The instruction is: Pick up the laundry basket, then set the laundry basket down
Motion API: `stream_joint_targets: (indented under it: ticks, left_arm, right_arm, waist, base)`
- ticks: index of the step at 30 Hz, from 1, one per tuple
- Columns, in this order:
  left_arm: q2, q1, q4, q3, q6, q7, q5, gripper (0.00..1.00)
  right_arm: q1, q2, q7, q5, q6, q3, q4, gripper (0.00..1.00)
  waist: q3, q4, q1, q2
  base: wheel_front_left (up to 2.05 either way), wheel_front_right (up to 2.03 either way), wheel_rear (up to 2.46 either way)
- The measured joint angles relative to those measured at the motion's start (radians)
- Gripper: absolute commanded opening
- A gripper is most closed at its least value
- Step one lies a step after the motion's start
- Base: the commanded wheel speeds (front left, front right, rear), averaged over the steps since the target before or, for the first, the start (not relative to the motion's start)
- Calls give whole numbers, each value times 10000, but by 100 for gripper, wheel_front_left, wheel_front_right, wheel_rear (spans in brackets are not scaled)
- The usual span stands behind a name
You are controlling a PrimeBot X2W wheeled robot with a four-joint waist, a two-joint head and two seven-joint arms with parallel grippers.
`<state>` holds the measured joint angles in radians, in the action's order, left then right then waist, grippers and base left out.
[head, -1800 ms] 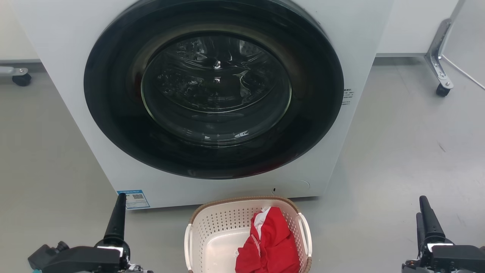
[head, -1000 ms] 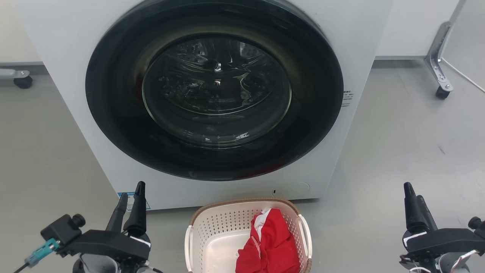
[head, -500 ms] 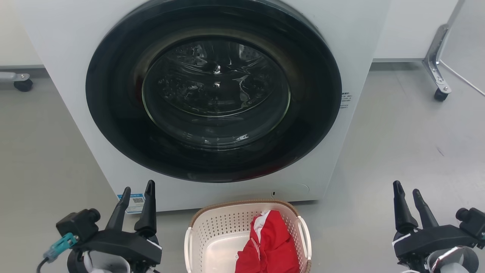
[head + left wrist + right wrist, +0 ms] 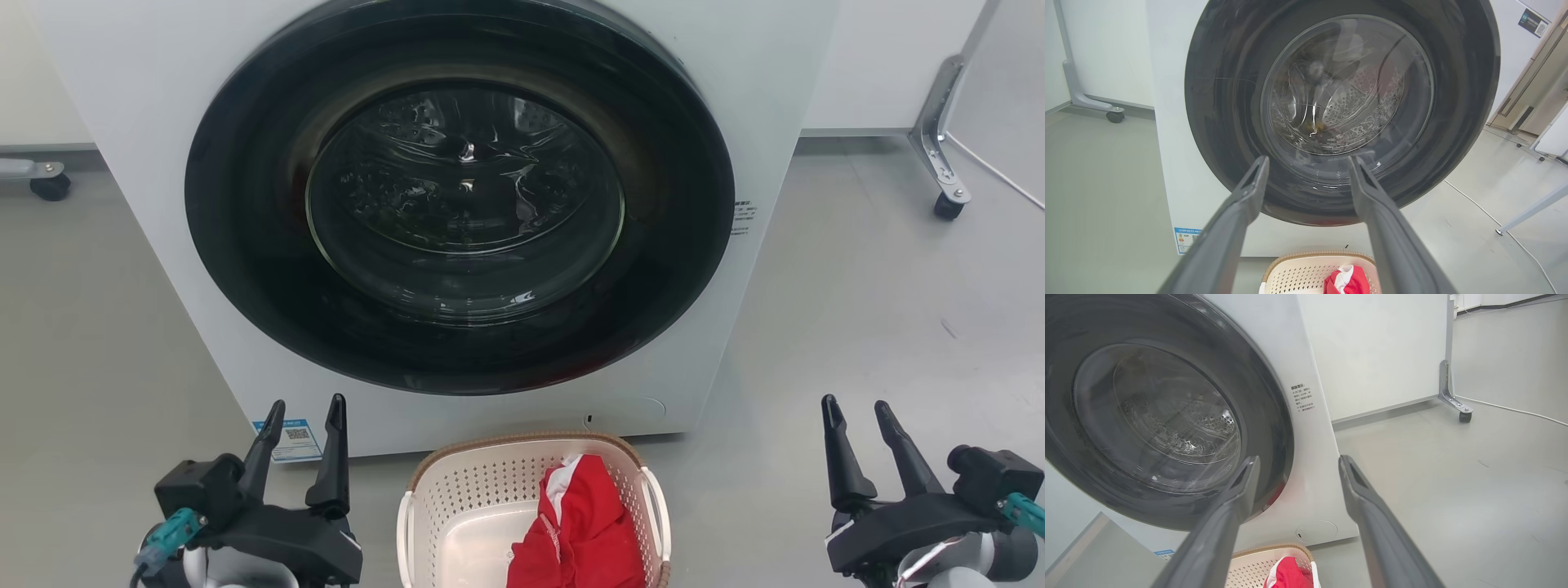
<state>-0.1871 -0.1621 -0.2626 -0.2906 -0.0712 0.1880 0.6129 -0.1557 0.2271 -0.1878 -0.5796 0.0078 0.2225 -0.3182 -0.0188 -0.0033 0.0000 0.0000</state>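
**Light, stiff laundry basket (image 4: 482, 482), best taken by its side handles (image 4: 660, 506)**

The laundry basket is sitting on the floor (image 4: 857, 310) just before the washing machine (image 4: 775, 98), holding, as far as the cropped view is showing, one red garment (image 4: 584, 523), so likely weighing little. Its perforated plastic is looking stiff, and the side handles are offering the surest hold. The left gripper (image 4: 307, 402) and right gripper (image 4: 855, 403) are hovering well apart from it, fingers spread, empty.

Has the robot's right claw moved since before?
Yes. In the head view the right claw has slid inward, closer to the laundry basket, and it has turned.
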Motion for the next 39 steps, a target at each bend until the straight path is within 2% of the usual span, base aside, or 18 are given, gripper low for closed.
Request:
stream_joint_targets:
  ticks: [17,39]
  left_arm:
    - [-31,1,-213,-389,-435,556,-1557,100]
    - [77,18,-447,-163,-447,424,-1651,100]
  right_arm:
    - [-40,240,-616,2155,-178,639,-157,100]
    - [-53,226,-616,2194,-169,489,-253,100]
  waist:
    - [-7,38,0,0]
    - [3,35,0,0]
  base:
    - [0,0,0]
    - [0,0,0]
